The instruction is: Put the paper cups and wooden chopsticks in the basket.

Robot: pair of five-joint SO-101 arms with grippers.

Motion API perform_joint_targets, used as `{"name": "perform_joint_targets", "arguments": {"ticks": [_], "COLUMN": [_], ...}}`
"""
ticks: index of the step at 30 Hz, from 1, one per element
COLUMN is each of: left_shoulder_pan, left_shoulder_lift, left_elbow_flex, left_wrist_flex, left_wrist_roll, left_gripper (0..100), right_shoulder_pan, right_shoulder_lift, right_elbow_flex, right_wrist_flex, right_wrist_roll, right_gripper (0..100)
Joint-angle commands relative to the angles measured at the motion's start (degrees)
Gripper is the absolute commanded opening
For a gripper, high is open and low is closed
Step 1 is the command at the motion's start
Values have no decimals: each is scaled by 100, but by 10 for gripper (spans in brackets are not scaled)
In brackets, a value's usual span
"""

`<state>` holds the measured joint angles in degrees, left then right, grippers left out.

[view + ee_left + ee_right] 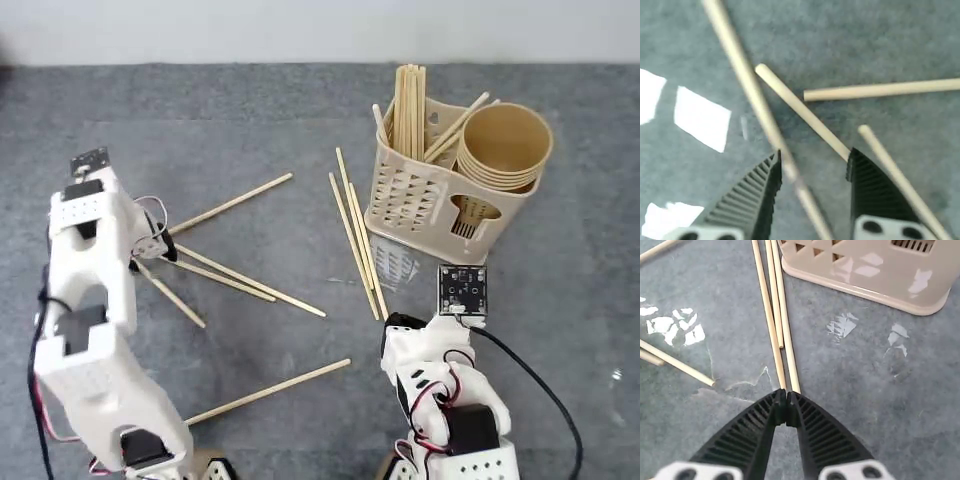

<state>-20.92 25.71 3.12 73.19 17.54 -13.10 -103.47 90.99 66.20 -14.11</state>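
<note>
At the far left the left arm (85, 300) bends over the grey mat (250, 110), with the left gripper (152, 250) low at the spot where 4 loose chopsticks (235, 280) fan out. A 5th chopstick (268, 391) lies apart, nearer the arm bases. The left wrist view adds what the high view leaves unclear: the jaws are spread wide, and a pale stick (752, 95) runs through the gap between the ribbed fingers (762, 195); whether it touches them cannot be told.

Toward the middle, 3 parallel chopsticks (355, 240) lie side by side on the mat, just beside the basket (400, 190). All the sticks are plain, light wood, thin and straight.

From above, the beige lattice basket shows its inside: a stack of paper cups (505, 140) in 1 end and a bundle of standing chopsticks (408, 100) in the other.

The right arm (450, 420) sits folded low in front of the basket. The right wrist view shows the right gripper (786, 400) with its jaws pressed together on nothing, tips at the near ends of the 3 sticks
</note>
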Motion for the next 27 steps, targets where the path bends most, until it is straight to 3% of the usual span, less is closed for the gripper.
{"name": "perform_joint_targets", "arguments": {"ticks": [1, 13, 18, 27], "left_shoulder_pan": [-211, -281, -132, 721], "left_shoulder_lift": [501, 1442, 1389, 607], "left_elbow_flex": [-646, -1692, -1727, -3301], "left_wrist_flex": [-88, 404, 545, 2233], "left_wrist_roll": [255, 422, 431, 765], "left_gripper": [163, 16, 13, 13], "right_shoulder_pan": [13, 13, 13, 4], "right_shoulder_lift": [-48, -48, -48, -48], "right_elbow_flex": [-44, -44, -44, -44], "right_wrist_flex": [-127, -136, -136, -136], "right_wrist_roll": [-35, -35, -35, -44], "right_gripper": [9, 9, 9, 9]}}
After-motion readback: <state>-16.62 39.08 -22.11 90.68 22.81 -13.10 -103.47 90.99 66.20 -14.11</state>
